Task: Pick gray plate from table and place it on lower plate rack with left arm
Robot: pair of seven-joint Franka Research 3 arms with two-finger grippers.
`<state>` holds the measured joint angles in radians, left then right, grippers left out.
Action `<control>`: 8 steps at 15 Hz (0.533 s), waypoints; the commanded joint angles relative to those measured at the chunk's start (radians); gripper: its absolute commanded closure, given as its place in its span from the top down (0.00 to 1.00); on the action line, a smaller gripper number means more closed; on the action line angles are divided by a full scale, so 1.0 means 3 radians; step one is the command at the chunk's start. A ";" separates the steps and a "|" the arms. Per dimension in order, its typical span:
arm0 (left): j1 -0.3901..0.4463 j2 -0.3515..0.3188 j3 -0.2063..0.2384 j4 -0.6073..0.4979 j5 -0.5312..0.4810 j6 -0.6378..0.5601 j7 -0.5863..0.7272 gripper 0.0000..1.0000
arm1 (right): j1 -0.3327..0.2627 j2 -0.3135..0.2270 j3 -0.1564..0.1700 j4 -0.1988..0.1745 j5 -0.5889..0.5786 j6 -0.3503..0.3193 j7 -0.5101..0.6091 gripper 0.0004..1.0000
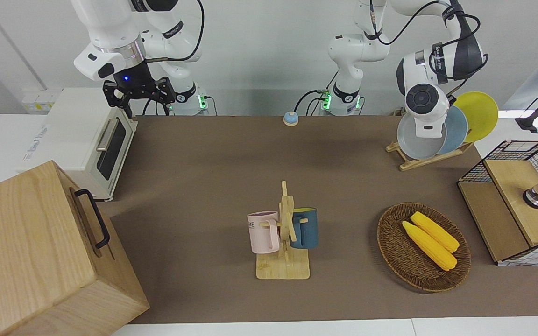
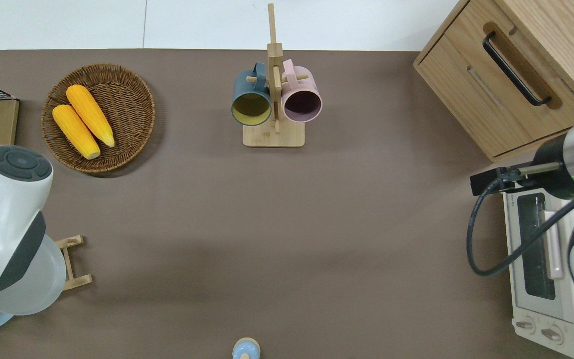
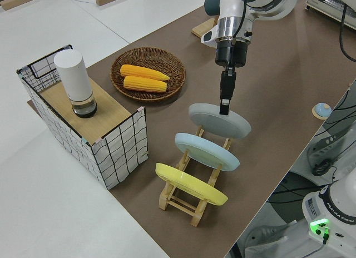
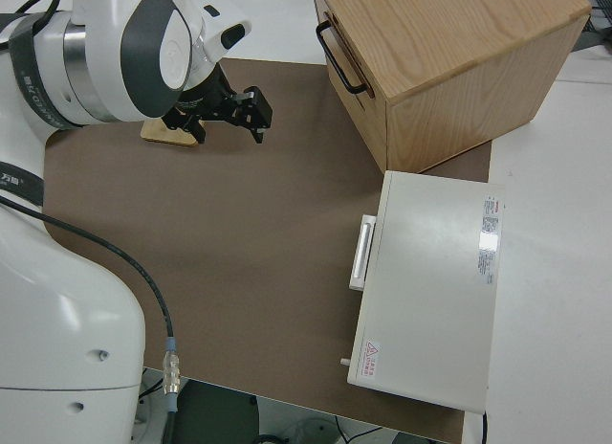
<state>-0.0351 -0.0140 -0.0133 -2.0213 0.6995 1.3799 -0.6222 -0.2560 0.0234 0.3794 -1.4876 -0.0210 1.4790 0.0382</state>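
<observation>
Table [image 1: 213,186], gray plate [image 3: 214,118] tilted on rack [image 3: 192,205]

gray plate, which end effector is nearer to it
Left. The left end effector is right at the gray plate, fingers at its rim as it sits in the lower plate rack. The right arm is parked at the opposite end of the table.

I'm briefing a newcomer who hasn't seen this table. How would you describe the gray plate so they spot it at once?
Look to the left arm's end of the table, where a small wooden plate rack holds three tilted plates. The gray plate is the one nearest the middle of the table, with the left gripper at its rim; its neighbours are light blue and yellow.
</observation>
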 commanded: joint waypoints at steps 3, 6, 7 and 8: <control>-0.0047 0.0046 -0.0088 -0.0022 0.0097 -0.0090 -0.0283 0.00 | -0.0088 -0.0007 0.0080 0.0035 -0.0012 -0.0057 0.0047 0.98; -0.0052 0.0077 -0.0201 -0.0027 0.0097 -0.0171 -0.0426 0.00 | -0.0088 -0.0007 0.0080 0.0035 -0.0007 -0.0057 0.0047 0.98; -0.0052 0.0077 -0.0241 -0.0022 0.0097 -0.0217 -0.0447 0.00 | -0.0088 -0.0007 0.0080 0.0035 -0.0007 -0.0057 0.0047 0.98; -0.0052 0.0077 -0.0277 -0.0022 0.0107 -0.0253 -0.0472 0.00 | -0.0088 -0.0007 0.0080 0.0035 -0.0007 -0.0057 0.0047 0.98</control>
<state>-0.0384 0.0040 -0.0687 -2.0231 0.7047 1.3503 -0.7188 -0.2560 0.0234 0.3794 -1.4876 -0.0210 1.4790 0.0382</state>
